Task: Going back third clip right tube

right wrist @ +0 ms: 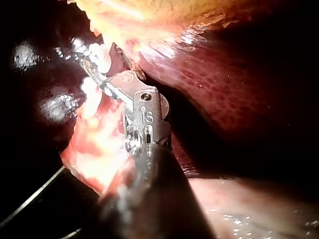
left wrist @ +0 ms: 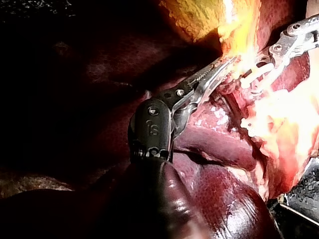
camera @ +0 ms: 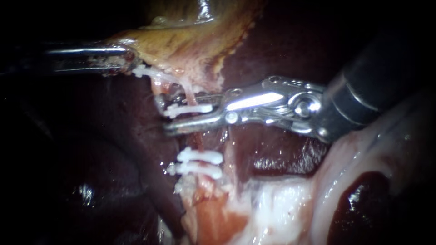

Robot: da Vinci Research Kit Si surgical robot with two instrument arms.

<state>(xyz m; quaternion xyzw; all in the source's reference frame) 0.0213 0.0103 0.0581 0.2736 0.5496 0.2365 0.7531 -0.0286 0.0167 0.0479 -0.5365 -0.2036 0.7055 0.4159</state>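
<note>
The third clip [camera: 188,109] sits across the tube [camera: 196,138], above two more clips [camera: 200,156] lower on the same tube. The right instrument [camera: 163,115] comes in from the upper right and stands open, one jaw above that top clip and one below it, with a gap showing on both sides. The left instrument [camera: 129,61] is clamped on the gallbladder [camera: 190,41] at its lower left edge, just up and left of the clip. Dark liver [camera: 281,45] lies behind.

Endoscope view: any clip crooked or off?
Nothing stands out. Two lower clips and the upper clip lie crosswise on the tube; the right instrument's open pincer brackets the upper one. Left instrument grips the gallbladder.
</note>
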